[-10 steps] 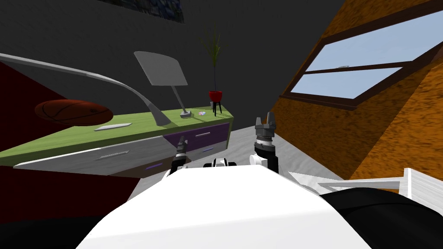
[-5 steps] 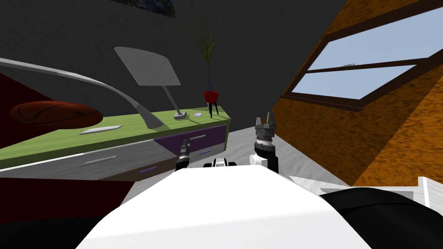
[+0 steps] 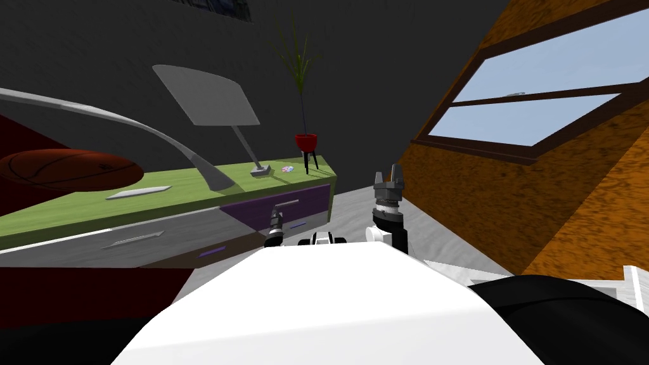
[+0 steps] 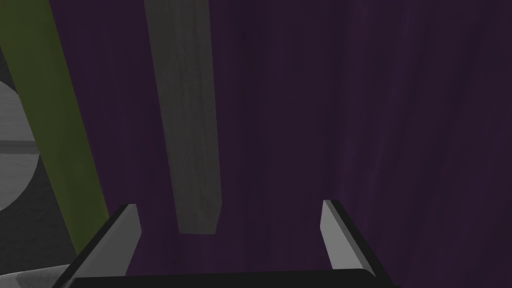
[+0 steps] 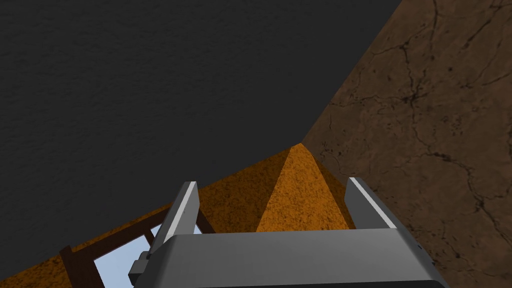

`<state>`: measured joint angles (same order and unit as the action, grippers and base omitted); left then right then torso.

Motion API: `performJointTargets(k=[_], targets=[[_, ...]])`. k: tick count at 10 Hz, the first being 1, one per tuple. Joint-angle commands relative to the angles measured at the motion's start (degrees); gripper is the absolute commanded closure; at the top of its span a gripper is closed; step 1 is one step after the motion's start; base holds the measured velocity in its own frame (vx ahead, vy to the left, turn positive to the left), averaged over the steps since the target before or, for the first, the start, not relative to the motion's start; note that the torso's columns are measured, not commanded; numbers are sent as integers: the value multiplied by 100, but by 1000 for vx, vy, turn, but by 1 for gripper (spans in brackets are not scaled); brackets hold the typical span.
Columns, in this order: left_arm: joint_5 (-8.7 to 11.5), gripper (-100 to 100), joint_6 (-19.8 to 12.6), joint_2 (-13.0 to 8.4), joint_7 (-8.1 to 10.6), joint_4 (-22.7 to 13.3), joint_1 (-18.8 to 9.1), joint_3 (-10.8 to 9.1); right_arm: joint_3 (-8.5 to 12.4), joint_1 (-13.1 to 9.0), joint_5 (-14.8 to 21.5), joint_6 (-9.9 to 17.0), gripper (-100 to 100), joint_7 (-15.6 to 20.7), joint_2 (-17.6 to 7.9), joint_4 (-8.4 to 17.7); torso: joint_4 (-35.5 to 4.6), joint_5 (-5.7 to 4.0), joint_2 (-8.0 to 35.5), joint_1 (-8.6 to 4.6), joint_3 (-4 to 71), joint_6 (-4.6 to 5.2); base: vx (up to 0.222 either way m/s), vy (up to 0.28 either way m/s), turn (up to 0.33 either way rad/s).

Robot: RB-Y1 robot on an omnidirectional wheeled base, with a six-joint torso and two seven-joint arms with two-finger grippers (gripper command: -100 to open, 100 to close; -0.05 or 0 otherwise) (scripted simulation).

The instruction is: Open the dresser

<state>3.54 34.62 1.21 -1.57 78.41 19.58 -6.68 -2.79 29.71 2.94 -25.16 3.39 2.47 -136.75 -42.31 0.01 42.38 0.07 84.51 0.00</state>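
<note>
Fingers spread, the left gripper (image 3: 276,214) (image 4: 230,206) hovers at the purple drawer front (image 4: 350,125) near the far end of the dresser (image 3: 82,209). The tip of the drawer's grey bar handle (image 4: 187,125) lies between the open fingers, clear of both. Just off that same end of the dresser, the right gripper (image 3: 388,177) stands upright, its fingers also apart. The green-topped dresser runs along the dark wall. On it sit a basketball (image 3: 63,170), a grey lamp (image 3: 206,95) and, at the far corner, a plant in a red pot (image 3: 305,140).
</note>
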Motion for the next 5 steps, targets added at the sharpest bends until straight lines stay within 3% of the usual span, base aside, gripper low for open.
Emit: performJointTargets(k=[1, 2, 5], targets=[[3, -100, -89, -3, -4, 112, 7, -8, 0, 1, 0, 0, 0, 0, 0, 0, 5, 0, -22, 1, 12, 0, 45, 8, -3], [4, 100, -118, -4, -5, 130, 6, -9, 0, 0, 0, 0, 0, 0, 0, 0, 6, 0, -14, -4, 10, 0, 6, 2, 1], [-5, 100, -156, -1, 11, 298, 128, 38, -1, -2, 0, 0, 0, 0, 1, 1, 34, 31, -11, 6, -1, 7, -135, -35, 10]])
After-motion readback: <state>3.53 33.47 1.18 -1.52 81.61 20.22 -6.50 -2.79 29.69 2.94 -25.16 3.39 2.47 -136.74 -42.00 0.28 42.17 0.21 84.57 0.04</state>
